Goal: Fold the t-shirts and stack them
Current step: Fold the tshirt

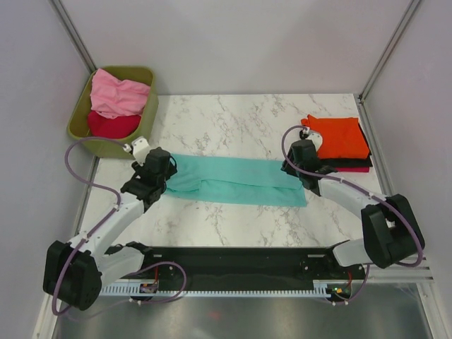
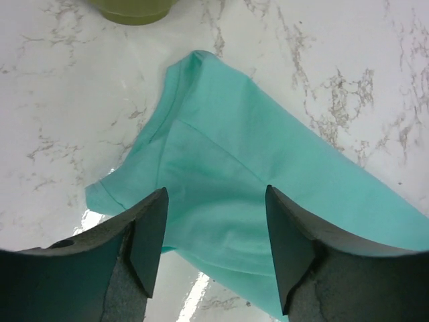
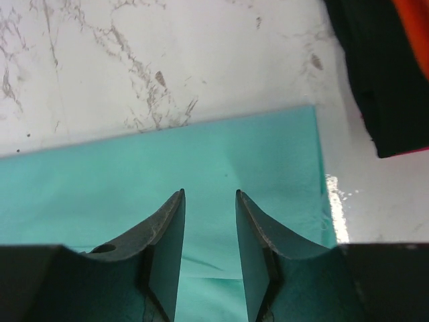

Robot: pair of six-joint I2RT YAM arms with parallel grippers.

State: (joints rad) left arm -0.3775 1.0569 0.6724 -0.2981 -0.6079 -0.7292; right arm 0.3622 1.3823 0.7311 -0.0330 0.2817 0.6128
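A teal t-shirt (image 1: 236, 181) lies folded into a long strip across the marble table (image 1: 233, 123). My left gripper (image 1: 157, 171) hovers open over its left, sleeve end (image 2: 201, 154), nothing between the fingers (image 2: 149, 235). My right gripper (image 1: 302, 164) stands open over the strip's right end (image 3: 201, 168), jaws apart with only flat cloth under them. An orange t-shirt (image 1: 339, 135) tops a stack at the right, over a black one (image 1: 353, 162) and a red edge. Pink (image 1: 116, 93) and crimson (image 1: 111, 125) t-shirts lie in the bin.
The olive-green bin (image 1: 145, 120) stands at the back left, its base showing in the left wrist view. The black shirt's edge (image 3: 375, 80) lies close to the teal strip's right end. White walls close in both sides.
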